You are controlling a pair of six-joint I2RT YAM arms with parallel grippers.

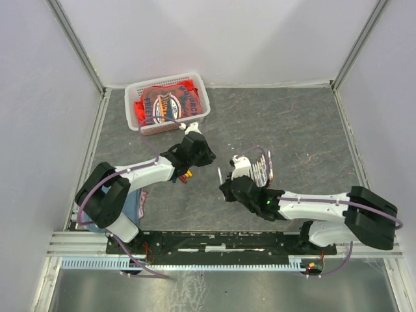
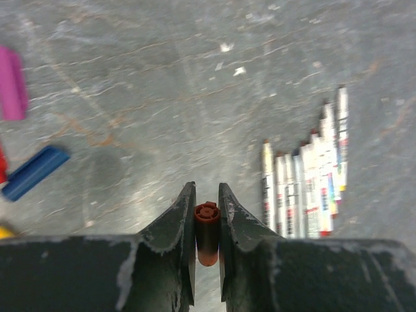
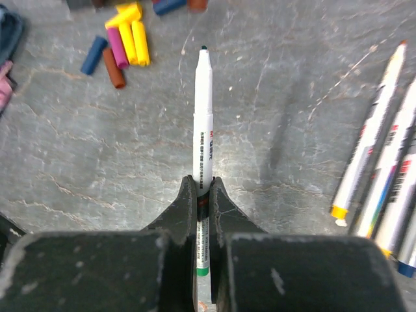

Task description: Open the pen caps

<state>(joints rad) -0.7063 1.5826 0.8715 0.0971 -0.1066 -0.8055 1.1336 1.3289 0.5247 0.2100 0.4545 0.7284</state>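
Left arm stretches forward and inward over the desk, the black left tool (image 2: 207, 197) pinched tight on a small red-brown plastic cap (image 2: 207, 229). Right arm bends inward, the right tool (image 3: 203, 188) clamped on a thin white pen barrel (image 3: 203, 110).

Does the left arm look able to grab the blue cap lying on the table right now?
Probably not yet: its fingers are shut on an orange-red cap. The blue cap lies uncovered nearby.

The left arm (image 1: 146, 172) and right arm (image 1: 318, 207) share white links, bulky black joint housings and thin purple cables (image 1: 142, 128) looped alongside, ending in matte black fingers (image 2: 170, 231) scuffed grey at the edges.
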